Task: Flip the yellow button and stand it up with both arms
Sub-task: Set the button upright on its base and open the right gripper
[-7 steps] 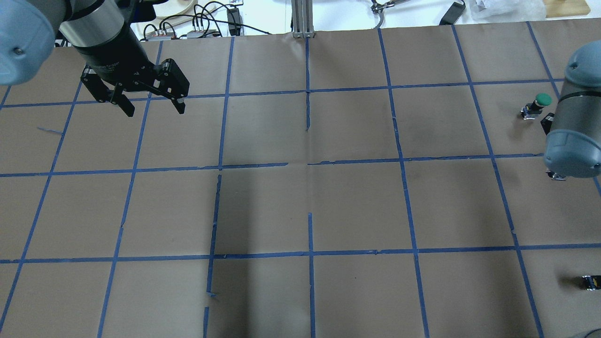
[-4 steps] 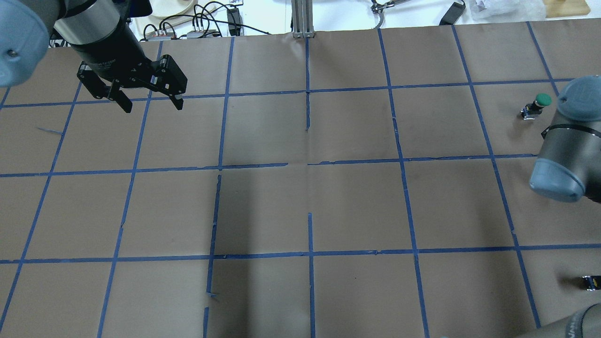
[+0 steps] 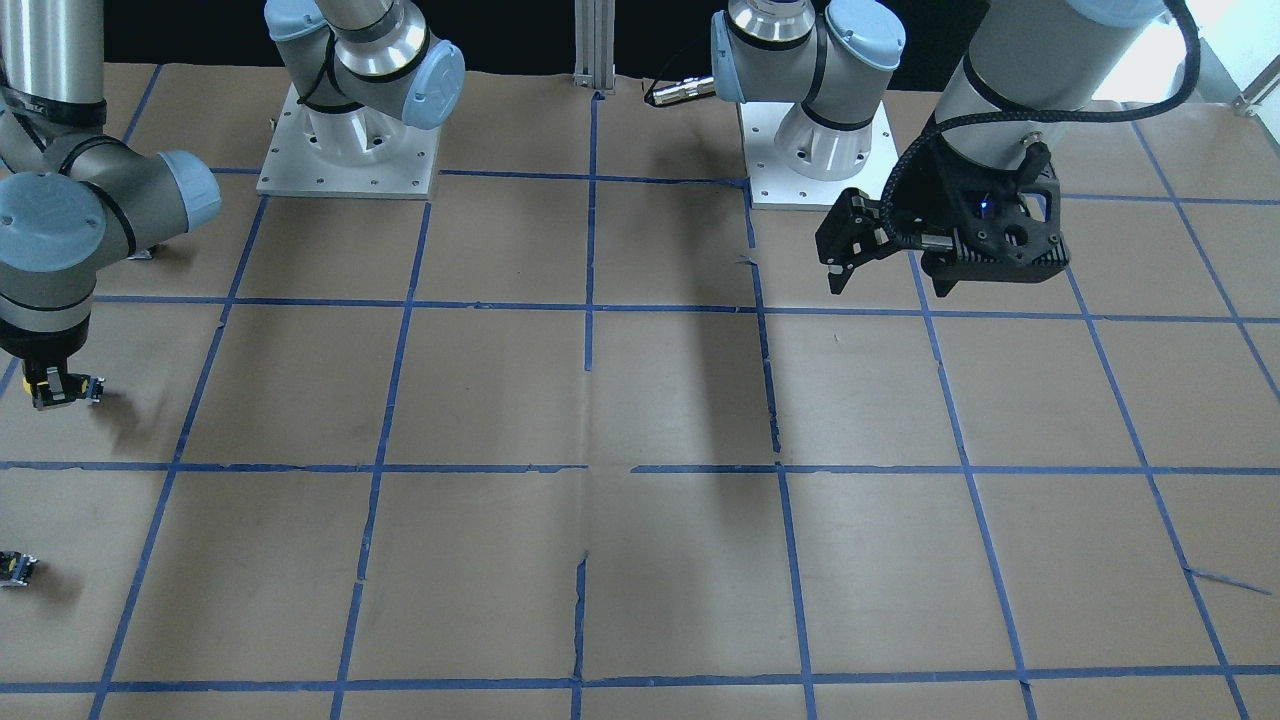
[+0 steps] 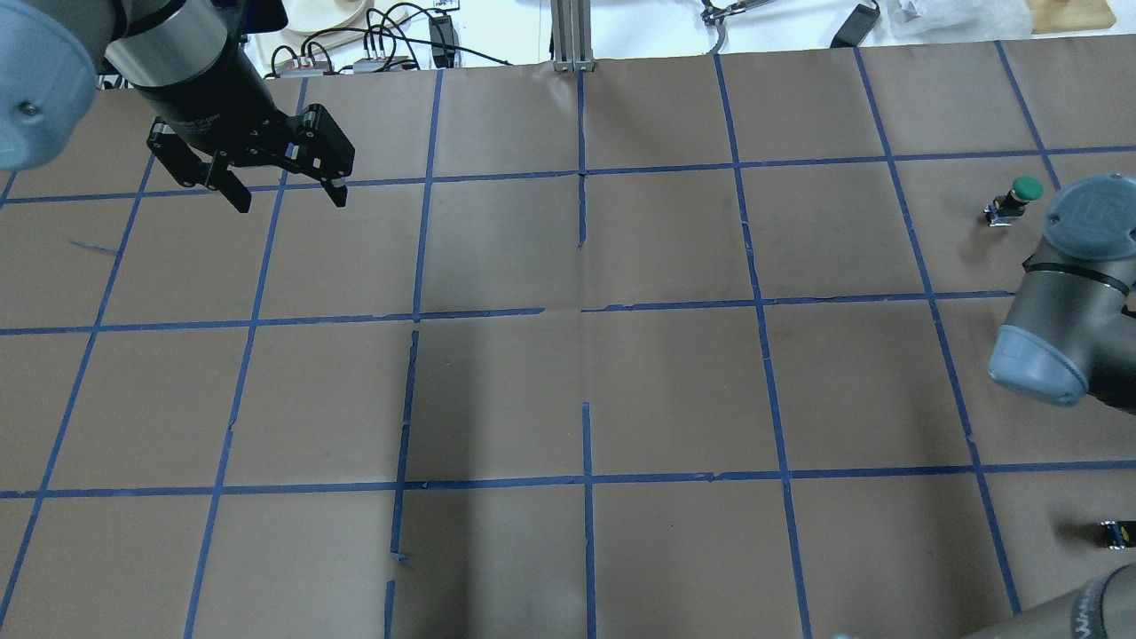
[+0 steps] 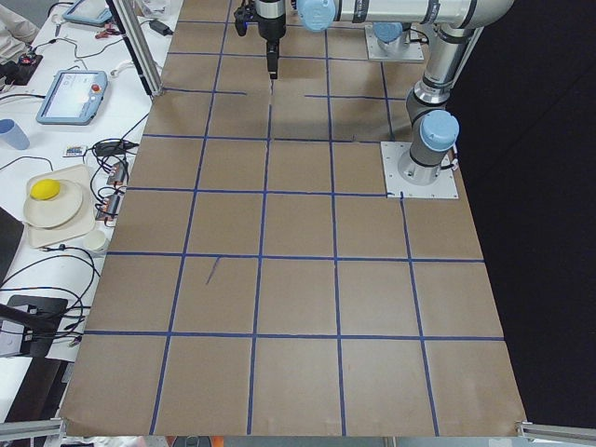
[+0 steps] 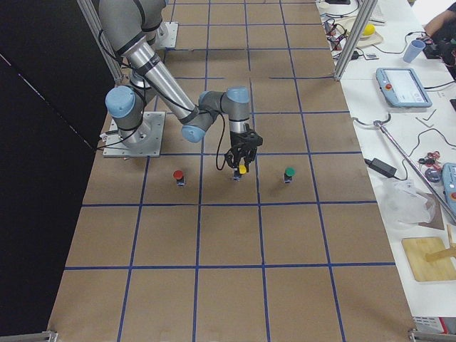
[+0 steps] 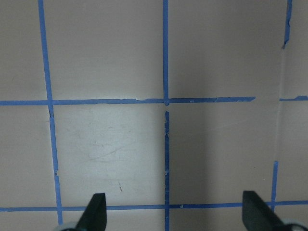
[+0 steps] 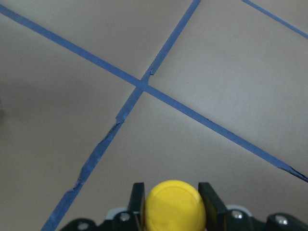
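The yellow button (image 8: pixel 173 207) pinched in the right gripper (image 8: pixel 172 190) has a smooth, faintly glossy plastic cap. The fingers (image 8: pixel 138 197) either side of it are matt black. Beneath both grippers the table (image 4: pixel 674 390) wears matt brown paper, lightly creased, gridded with blue tape (image 4: pixel 586 479) that is frayed and torn at its edges. The left gripper (image 4: pixel 290 202) is also matt black, on a left arm (image 3: pixel 1030 60) of satin silver metal.
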